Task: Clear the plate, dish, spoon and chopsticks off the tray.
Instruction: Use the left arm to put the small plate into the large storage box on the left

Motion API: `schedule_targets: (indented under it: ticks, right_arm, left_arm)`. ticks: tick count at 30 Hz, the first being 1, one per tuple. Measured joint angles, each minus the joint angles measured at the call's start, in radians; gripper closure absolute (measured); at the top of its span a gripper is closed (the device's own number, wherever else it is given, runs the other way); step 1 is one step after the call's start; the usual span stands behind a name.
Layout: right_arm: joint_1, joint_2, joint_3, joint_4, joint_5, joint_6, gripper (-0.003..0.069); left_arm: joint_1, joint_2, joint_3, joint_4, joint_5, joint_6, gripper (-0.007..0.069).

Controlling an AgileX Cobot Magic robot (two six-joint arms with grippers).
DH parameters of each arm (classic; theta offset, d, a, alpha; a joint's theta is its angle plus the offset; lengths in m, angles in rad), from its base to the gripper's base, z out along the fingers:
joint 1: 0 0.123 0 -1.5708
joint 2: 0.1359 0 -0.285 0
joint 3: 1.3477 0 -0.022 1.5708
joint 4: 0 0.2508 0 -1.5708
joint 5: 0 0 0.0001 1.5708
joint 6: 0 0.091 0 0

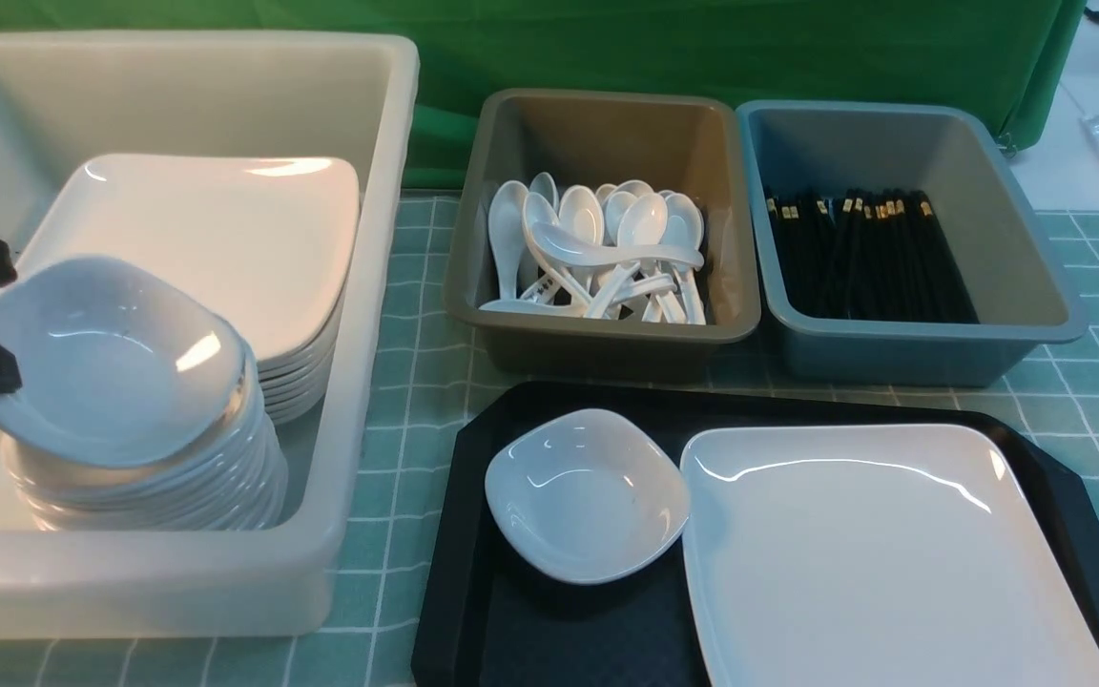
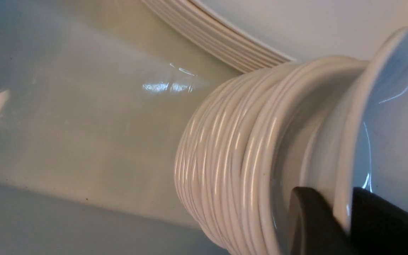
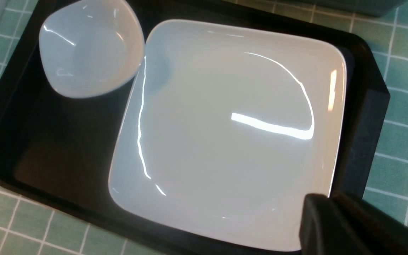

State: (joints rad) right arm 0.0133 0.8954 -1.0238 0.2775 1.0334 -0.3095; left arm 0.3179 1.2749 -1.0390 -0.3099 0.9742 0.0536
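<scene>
I am counting three tubs, one tray and two grippers. The biggest, a white tub (image 1: 378, 286), is sitting on my left and holding two stacks: a stack of large plates (image 1: 216, 239) at the back and a stack of small dishes (image 1: 168, 487) in front, each too tightly packed for a sure count. One tilted dish (image 1: 111, 363) is leaning on top of the front stack.

The black tray (image 1: 473, 592) is lying nearest me and carrying two things: one plate (image 1: 874, 553) filling its right half, and one small dish (image 1: 588, 496) just beside the plate's far left corner.

Behind the tray, a grey tub (image 1: 607, 134) is holding a loose pile of white spoons (image 1: 607, 253), roughly a dozen, and a blue tub (image 1: 1017, 239) beside it is holding a row of black chopsticks (image 1: 864, 258), too many to count.

My left gripper (image 2: 342, 216) is pinching the tilted dish's rim, one finger on each side. My right gripper (image 3: 333, 209) is hovering narrow, high above the tray; it is holding nothing.
</scene>
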Motion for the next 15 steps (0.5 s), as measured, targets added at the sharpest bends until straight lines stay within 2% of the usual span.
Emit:
schedule_targets:
  ticks: [5, 7, 11, 15]
  right_arm:
    - [0.0, 0.0, 0.0, 0.0, -0.003, 0.0, 0.0589]
    - [0.0, 0.0, 0.0, 0.0, -0.003, 0.0, 0.0589]
    - [0.0, 0.0, 0.0, 0.0, -0.003, 0.0, 0.0589]
    - [0.0, 0.0, 0.0, 0.0, -0.003, 0.0, 0.0589]
  left_arm:
    - [0.0, -0.022, -0.004, 0.001, 0.075, 0.024, 0.0212]
    - [0.0, -0.041, -0.012, 0.001, 0.095, 0.026, 0.0155]
    - [0.0, -0.088, -0.023, -0.001, 0.116, 0.032, 0.0098]
    - [-0.005, -0.139, -0.023, -0.014, 0.122, 0.037, 0.0101]
